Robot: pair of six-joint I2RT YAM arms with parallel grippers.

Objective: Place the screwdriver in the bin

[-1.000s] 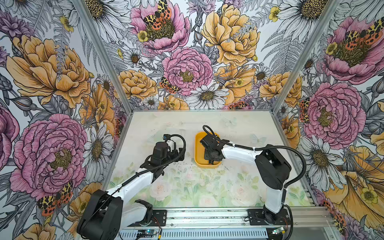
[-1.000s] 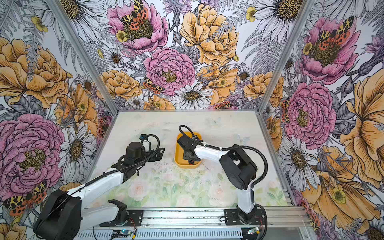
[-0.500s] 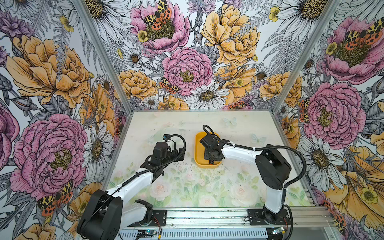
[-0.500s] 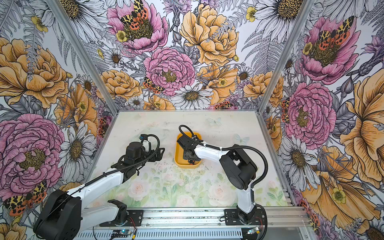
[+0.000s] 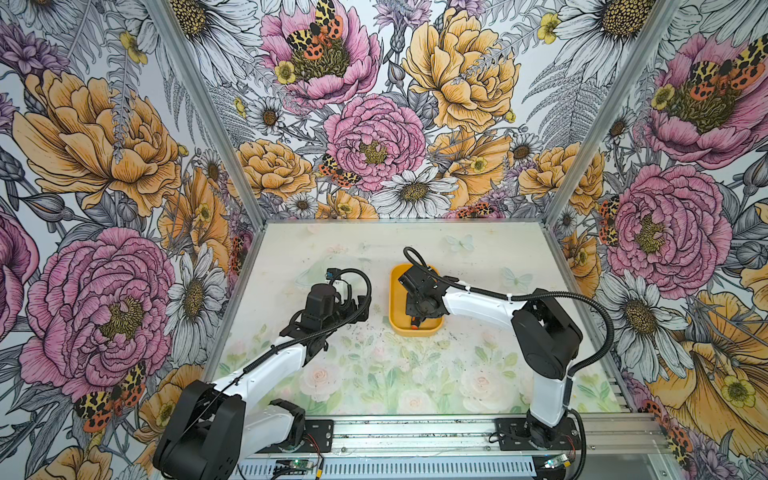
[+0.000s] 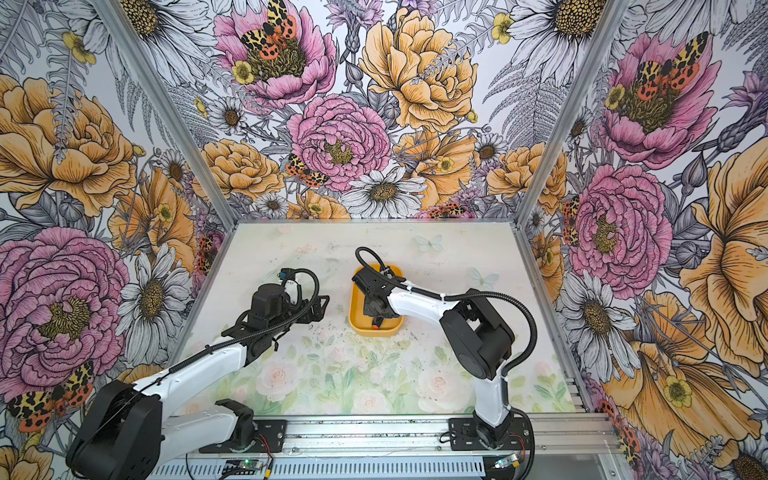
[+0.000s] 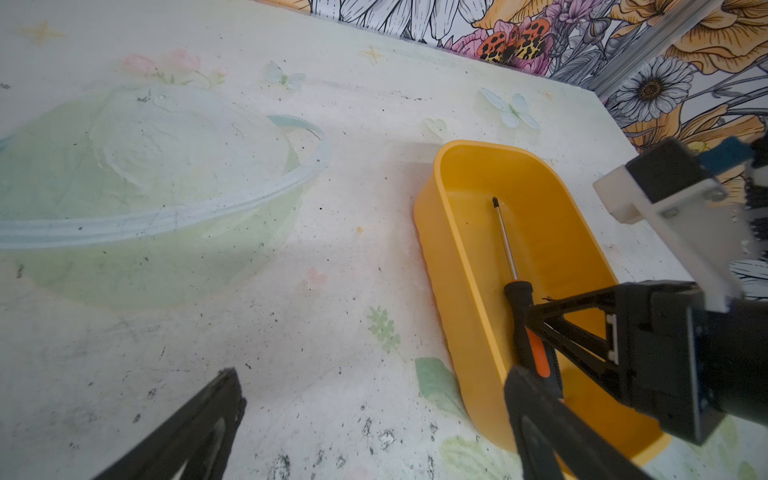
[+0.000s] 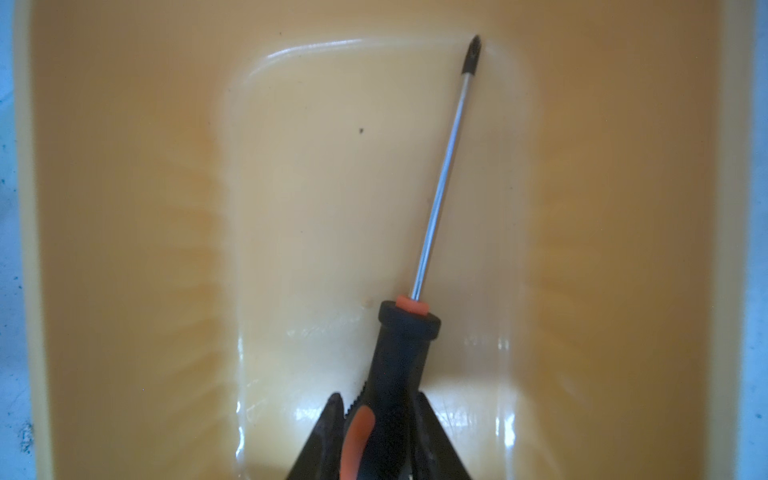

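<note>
Screwdriver (image 8: 405, 345), slim, black-and-orange handle, inside shallow yellow-orange plastic bin (image 7: 457, 257); right tool (image 8: 378, 401) clamped on handle; left tool (image 7: 374, 374) wide.

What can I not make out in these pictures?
- The screwdriver, handle end: right wrist view, cut off by the picture edge, gripped by the right claw.
- Its shaft: both top views, hidden under the right arm.
- The left claw: left wrist view, only its tips show.

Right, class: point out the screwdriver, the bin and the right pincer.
screwdriver (image 8: 401, 353): right wrist view, black handle.
bin (image 7: 469, 257): left wrist view, long inner wall.
right pincer (image 8: 378, 399): right wrist view, midway between fingertips gripping the handle.
</note>
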